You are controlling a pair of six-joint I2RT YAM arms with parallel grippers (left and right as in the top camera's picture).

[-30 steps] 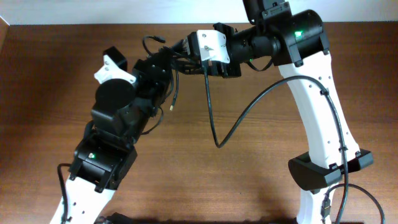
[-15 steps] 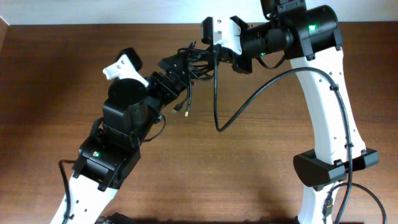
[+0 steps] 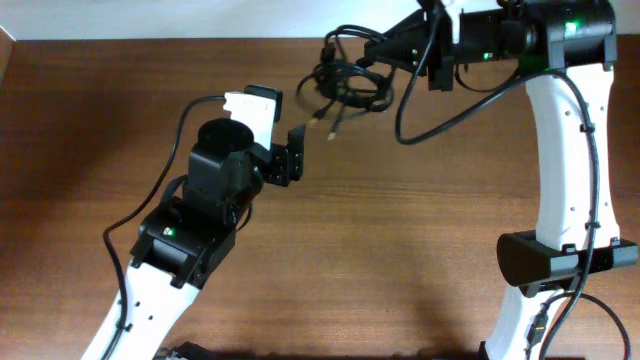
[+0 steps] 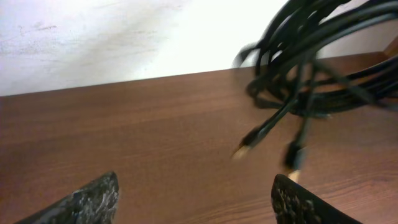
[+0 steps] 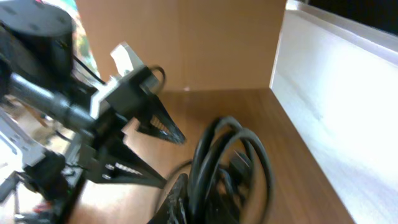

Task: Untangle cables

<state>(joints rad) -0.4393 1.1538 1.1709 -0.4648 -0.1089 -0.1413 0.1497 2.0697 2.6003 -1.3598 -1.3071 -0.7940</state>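
Cables (image 3: 345, 82) swung toward wall (image 3: 200, 18) over table (image 3: 400, 250), pinched by right pincer (image 3: 378, 52); left pincer (image 4: 198, 202) spread

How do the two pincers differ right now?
The left pincer is open and empty; the right pincer is shut on the tangled cable bundle. The left pincer is over the table's middle; the right pincer is near its far edge. Both are black and point toward each other.
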